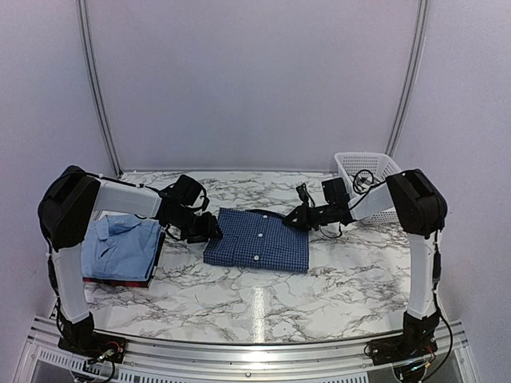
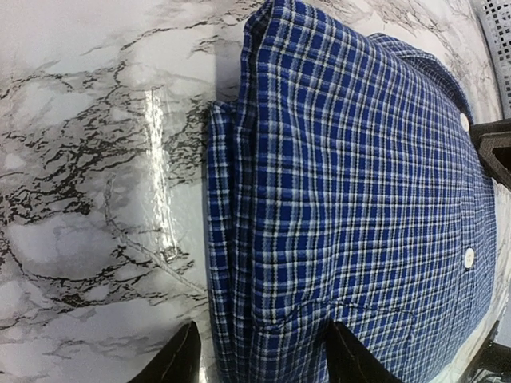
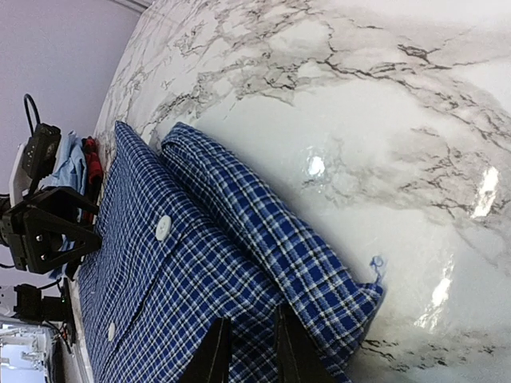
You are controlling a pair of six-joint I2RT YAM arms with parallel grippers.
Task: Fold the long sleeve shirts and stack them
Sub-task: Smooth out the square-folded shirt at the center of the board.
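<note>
Under lt-blue shirt (image 1: 120, 242), red shirt (image 1: 120, 282) mostly hidden.

folded navy check shirt (image 1: 257, 239) between left hand (image 1: 209, 230) and right hand (image 1: 299, 217)

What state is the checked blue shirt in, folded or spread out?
Folded: the checked shirt lies as a compact rectangle, layered edges showing at its side.

I see a white lattice basket (image 1: 363, 155) at the far right corner. It stands on the marble table (image 1: 319, 295) (glossy, grey-veined).
</note>
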